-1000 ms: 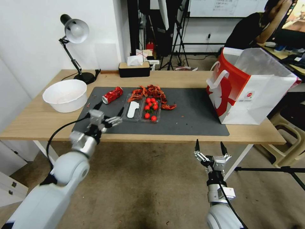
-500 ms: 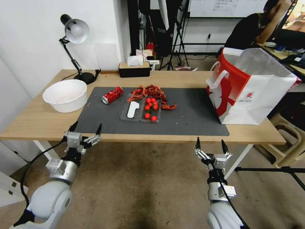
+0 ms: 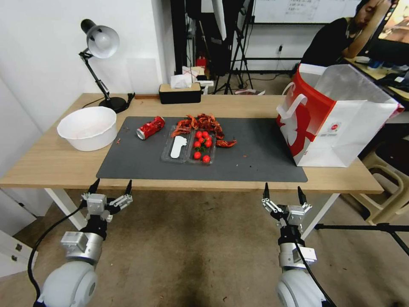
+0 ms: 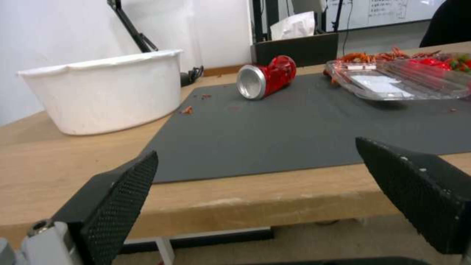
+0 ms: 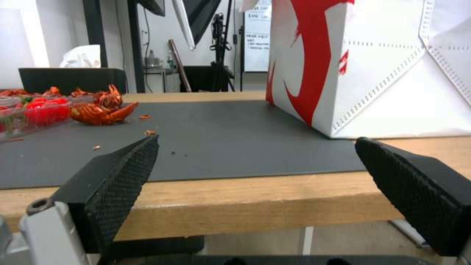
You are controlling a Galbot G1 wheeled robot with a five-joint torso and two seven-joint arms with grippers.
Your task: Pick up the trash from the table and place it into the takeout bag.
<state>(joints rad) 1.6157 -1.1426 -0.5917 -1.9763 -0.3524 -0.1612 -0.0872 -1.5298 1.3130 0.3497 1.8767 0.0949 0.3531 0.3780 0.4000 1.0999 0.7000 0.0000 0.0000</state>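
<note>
The trash lies on the table's (image 3: 51, 164) dark grey mat (image 3: 255, 164): a crushed red can (image 3: 150, 128) (image 4: 266, 76), a clear plastic tray (image 3: 187, 148) (image 4: 402, 79) holding red tomatoes and a white piece, and red crayfish shells (image 3: 204, 123) (image 5: 101, 110). The red and white takeout bag (image 3: 336, 115) (image 5: 373, 62) stands open at the mat's right end. My left gripper (image 3: 110, 187) (image 4: 256, 149) is held open and empty just off the table's front edge, in front of the mat's left corner. My right gripper (image 3: 281, 192) (image 5: 257, 141) is open and empty just in front of the front edge, near the bag.
A white round basin (image 3: 88, 127) (image 4: 103, 95) sits on the table left of the mat. A desk lamp (image 3: 100, 42) and a black tissue box (image 3: 180, 91) stand along the back edge. Small crumbs dot the mat. A person sits behind the bag.
My left arm has drawn back from above the mat's front left corner and lowered to just in front of the table's front edge, gripper still open. The right arm has barely moved.
</note>
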